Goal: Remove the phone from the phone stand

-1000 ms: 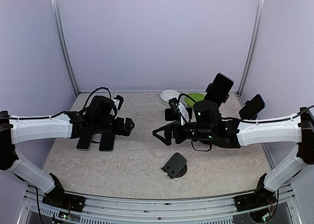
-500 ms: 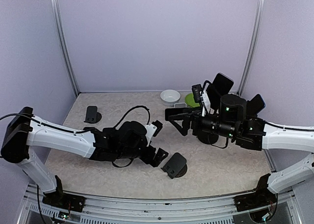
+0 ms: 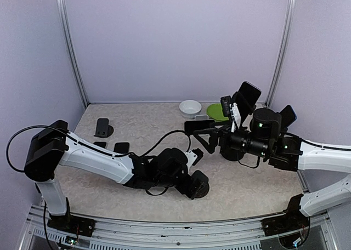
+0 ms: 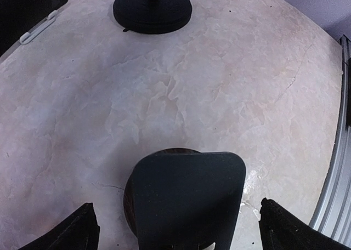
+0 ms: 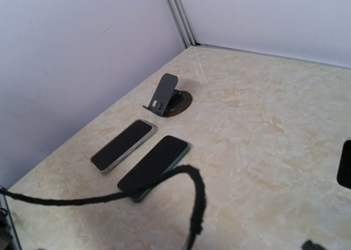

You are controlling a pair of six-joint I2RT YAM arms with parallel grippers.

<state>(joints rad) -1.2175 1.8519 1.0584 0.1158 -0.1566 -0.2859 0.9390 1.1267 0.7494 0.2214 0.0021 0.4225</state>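
Near the tabletop's (image 4: 230, 80) front edge: left gripper (image 4: 181, 229) straddles the phone stand (image 4: 186, 189), fingers apart. Right gripper (image 3: 198, 135) aloft, likewise spread.

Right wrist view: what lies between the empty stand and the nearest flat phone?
Nothing: bare tabletop separates the phone stand from that phone, per the right wrist view.

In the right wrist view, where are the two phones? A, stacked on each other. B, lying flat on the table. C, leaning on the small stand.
B: the first phone and the second phone lie flat, side by side, on the table; the small stand is empty.
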